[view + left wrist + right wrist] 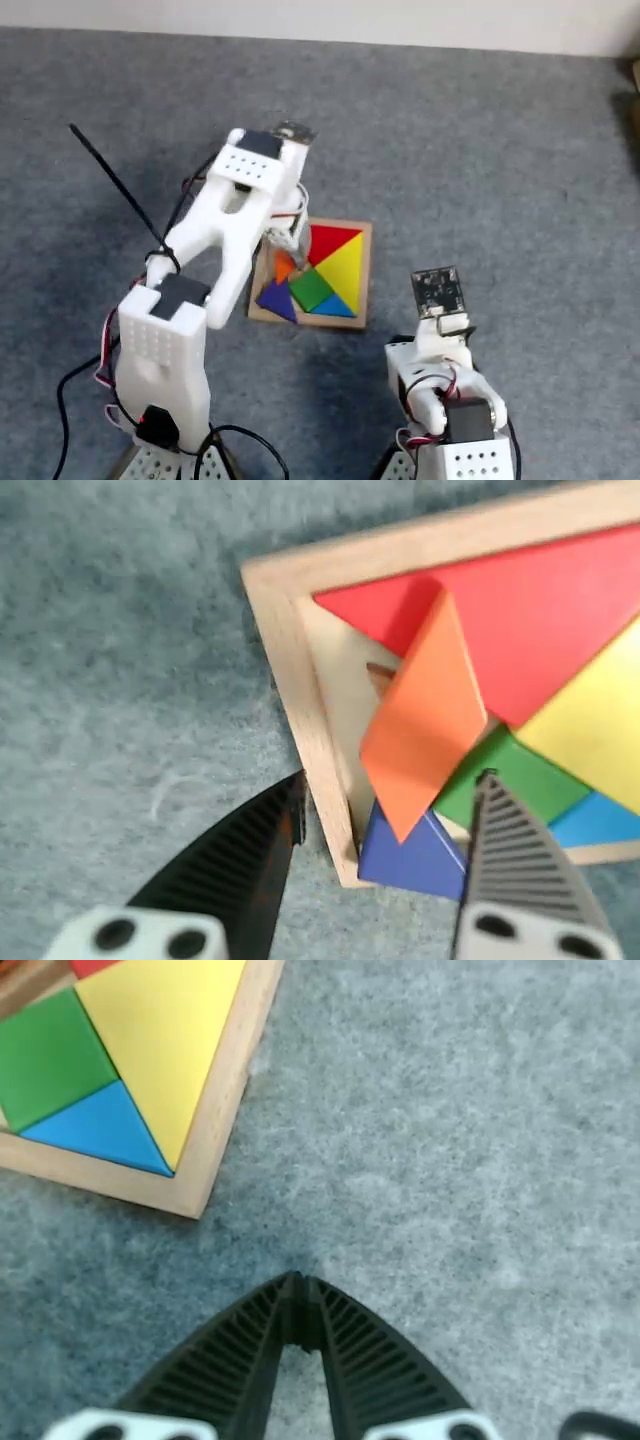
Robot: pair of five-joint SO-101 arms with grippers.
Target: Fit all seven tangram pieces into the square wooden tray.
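The left end effector [392,778] hangs over one corner of a square wooden tray [290,640], its black and grey fingers [245,845] spread apart and gripping nothing. Between the fingertips points the tip of an orange parallelogram piece [425,720]. This piece lies askew on top of the others rather than flat in the tray. It overlaps a large red triangle [540,600], a green square [510,780] and a dark blue triangle [415,855] at the tray corner nearest the fingers. A strip of bare wood shows beside it. A large yellow triangle [600,730] and a light blue triangle [600,820] sit flat farther in.

The right end effector [298,1285] has its fingers pressed together, holding nothing. It is over the grey carpet-like tabletop [480,150], near another corner of the tray but apart from it.
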